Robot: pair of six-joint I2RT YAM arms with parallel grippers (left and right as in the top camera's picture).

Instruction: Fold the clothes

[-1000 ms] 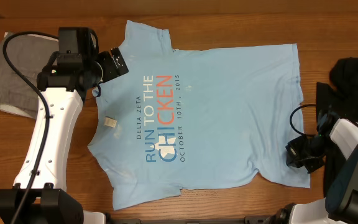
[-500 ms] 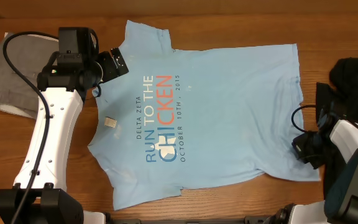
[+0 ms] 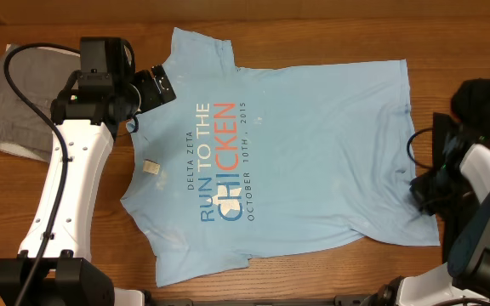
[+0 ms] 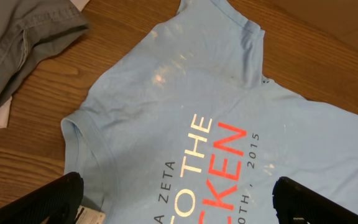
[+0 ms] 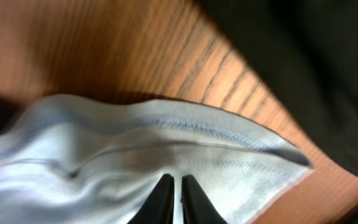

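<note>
Hem of T-shirt [image 5: 185, 149] at right gripper [image 5: 174, 198], whose jaws are all but pressed together; I cannot tell whether cloth is nipped. The shirt lies flat, print up, mid-table. Beyond, left gripper [image 3: 162, 85] hovers spread wide over the shoulder. I judge a clean fold needs both corners of one side pinched and carried over together.

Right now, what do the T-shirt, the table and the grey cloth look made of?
T-shirt: soft matte knit, probably cotton; it wrinkles and has stitched hems. Table: wood or wood-look laminate, grain lines. Grey cloth: matte fabric, creased; fibre unclear.
</note>
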